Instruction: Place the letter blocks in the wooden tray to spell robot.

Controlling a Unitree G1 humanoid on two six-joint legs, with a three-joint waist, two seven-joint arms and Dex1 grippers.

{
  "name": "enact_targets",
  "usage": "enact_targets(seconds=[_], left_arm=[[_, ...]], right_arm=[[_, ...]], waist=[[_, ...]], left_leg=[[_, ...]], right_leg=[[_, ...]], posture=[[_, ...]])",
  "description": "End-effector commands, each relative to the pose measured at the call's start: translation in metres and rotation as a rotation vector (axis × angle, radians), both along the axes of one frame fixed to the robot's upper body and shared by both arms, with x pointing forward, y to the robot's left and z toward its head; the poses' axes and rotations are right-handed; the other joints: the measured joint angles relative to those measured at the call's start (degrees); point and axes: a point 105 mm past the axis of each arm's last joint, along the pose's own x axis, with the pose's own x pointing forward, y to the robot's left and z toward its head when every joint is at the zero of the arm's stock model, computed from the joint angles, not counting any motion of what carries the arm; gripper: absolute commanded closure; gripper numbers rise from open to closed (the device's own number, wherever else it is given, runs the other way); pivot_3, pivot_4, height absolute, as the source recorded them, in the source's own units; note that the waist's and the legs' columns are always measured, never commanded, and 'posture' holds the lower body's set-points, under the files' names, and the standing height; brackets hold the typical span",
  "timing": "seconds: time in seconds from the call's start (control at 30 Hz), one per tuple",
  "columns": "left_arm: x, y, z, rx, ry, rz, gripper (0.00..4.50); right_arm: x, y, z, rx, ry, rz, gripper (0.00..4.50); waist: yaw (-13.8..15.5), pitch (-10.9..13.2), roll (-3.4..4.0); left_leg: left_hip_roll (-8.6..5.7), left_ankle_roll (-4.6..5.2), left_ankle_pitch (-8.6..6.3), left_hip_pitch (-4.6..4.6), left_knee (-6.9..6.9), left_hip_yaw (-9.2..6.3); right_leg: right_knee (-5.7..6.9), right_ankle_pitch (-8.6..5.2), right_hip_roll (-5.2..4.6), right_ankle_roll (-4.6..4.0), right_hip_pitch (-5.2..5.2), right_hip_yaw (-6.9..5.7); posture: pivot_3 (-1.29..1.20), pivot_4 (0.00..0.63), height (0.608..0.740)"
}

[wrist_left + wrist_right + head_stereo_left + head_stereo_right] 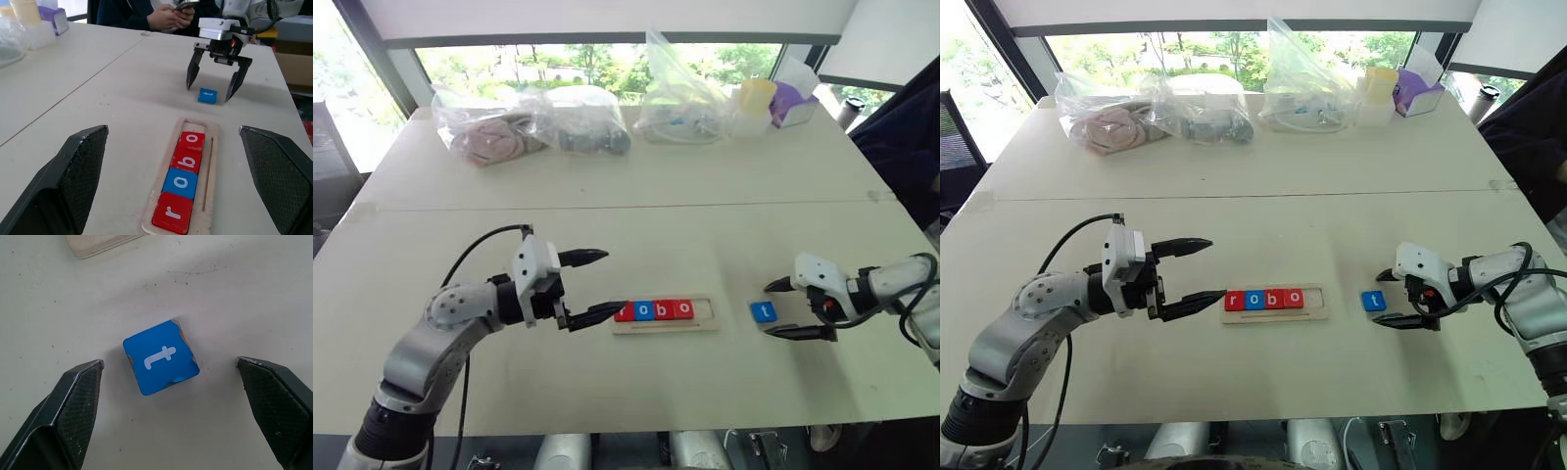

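The wooden tray (701,324) lies at the middle of the table and holds a row of letter blocks: red r (171,215), blue o (180,182), red b (186,159), red o (191,140). Its right end slot is bare. A blue t block (160,357) lies flat on the table to the right of the tray. My right gripper (768,308) is open and straddles the t block, one finger on each side, not touching it. At the tray's left end my left gripper (615,281) is open and level, its lower fingertip close to the r block.
Several clear plastic bags (578,122), a pale cup (756,96) and a purple box (793,100) line the table's far edge. A person holding a phone (168,14) sits beyond the table's right end. A seam (607,207) crosses the tabletop.
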Motion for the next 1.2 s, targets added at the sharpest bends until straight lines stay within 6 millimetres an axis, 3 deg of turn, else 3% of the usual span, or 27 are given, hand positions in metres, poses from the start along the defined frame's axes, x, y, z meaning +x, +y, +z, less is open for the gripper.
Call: enact_targets(seconds=[0.03, 0.2, 0.37, 0.53, 1.2], left_arm=[[-0.005, -0.001, 0.011, -0.006, -0.045, -0.013, 0.00], [-0.005, 0.000, 0.011, -0.004, -0.044, -0.006, 0.00], [-0.006, -0.001, 0.011, -0.005, -0.042, -0.004, 0.00], [-0.005, -0.002, 0.011, -0.008, -0.042, -0.003, 0.00], [-0.006, -0.001, 0.012, -0.016, -0.045, 0.017, 0.00]], right_arm=[[0.000, 0.003, -0.007, -0.011, 0.001, 0.032, 0.87], [0.003, 0.015, 0.004, 0.002, -0.055, 0.081, 3.35], [0.006, 0.049, 0.023, 0.068, -0.128, 0.155, 3.37], [0.002, 0.073, 0.025, 0.079, -0.132, 0.221, 3.37], [0.006, 0.096, 0.010, 0.059, -0.110, 0.287, 3.37]], waist=[[0.0, 0.0, 0.00], [0.1, 0.0, 0.01], [0.0, 0.0, 0.04], [0.2, 0.0, 0.03], [0.1, 0.0, 0.03]], left_leg=[[0.00, 0.00, 0.00, 0.05, 0.00, 0.01], [0.01, 0.00, 0.00, 0.11, -0.06, -0.01], [0.01, 0.00, 0.00, 0.11, -0.05, -0.01], [0.01, 0.00, 0.00, 0.10, -0.05, -0.01], [-0.01, -0.01, 0.00, 0.09, -0.04, -0.02]], right_leg=[[0.00, 0.00, 0.00, -0.01, 0.04, 0.00], [0.01, 0.00, 0.00, -0.02, 0.08, 0.00], [0.04, 0.01, 0.00, 0.00, 0.06, 0.01], [0.04, 0.02, -0.01, 0.03, 0.06, 0.01], [0.03, 0.01, -0.04, -0.01, 0.05, 0.00]], posture=[[0.00, 0.150, 0.740], [0.00, 0.150, 0.740], [0.00, 0.150, 0.740], [0.00, 0.150, 0.740], [0.00, 0.150, 0.740]])
